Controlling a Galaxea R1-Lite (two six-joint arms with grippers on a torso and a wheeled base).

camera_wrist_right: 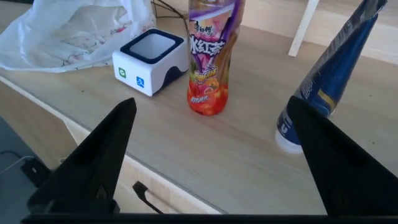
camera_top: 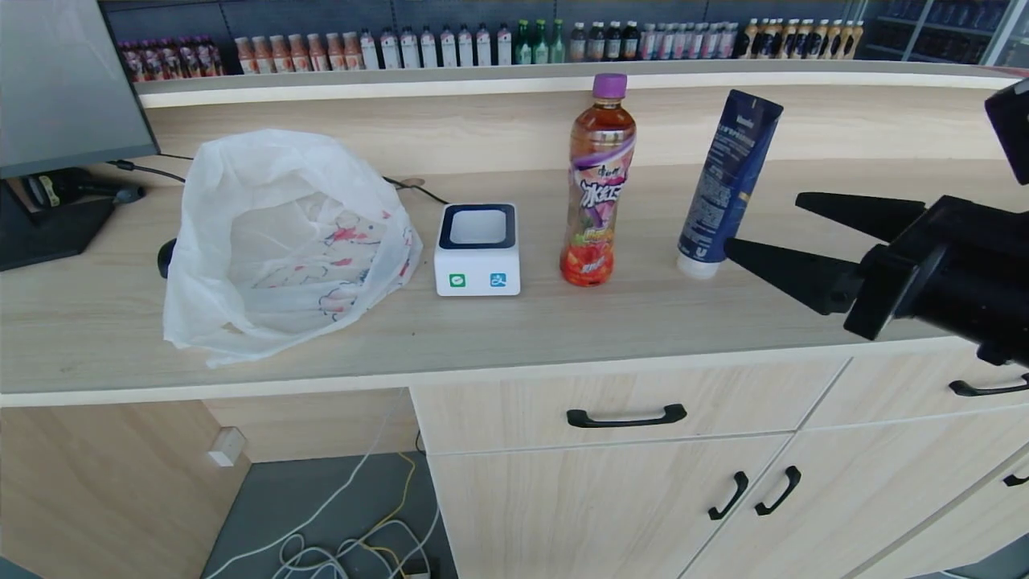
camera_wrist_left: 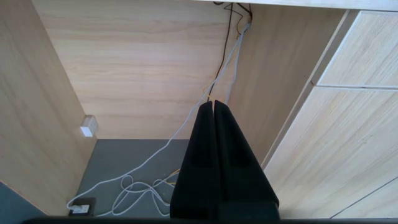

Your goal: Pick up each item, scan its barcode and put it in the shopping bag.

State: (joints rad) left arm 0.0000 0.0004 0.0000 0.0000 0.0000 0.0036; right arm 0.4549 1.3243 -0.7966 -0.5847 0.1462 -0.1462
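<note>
The blue tube (camera_top: 727, 181) stands on its white cap on the counter (camera_top: 563, 322), long axis near upright, crimped end up and tilted rightward. The right gripper (camera_top: 764, 225) sits just beside it, jaws wide. To the left stand the upright bottle (camera_top: 596, 185), the scanner (camera_top: 477, 249) and the open shopping bag (camera_top: 281, 241). Below the counter, the left gripper (camera_wrist_left: 213, 106) has its jaws pressed together

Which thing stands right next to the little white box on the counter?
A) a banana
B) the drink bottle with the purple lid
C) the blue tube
B: the drink bottle stands just beside the white box, and the blue tube is farther along.
</note>
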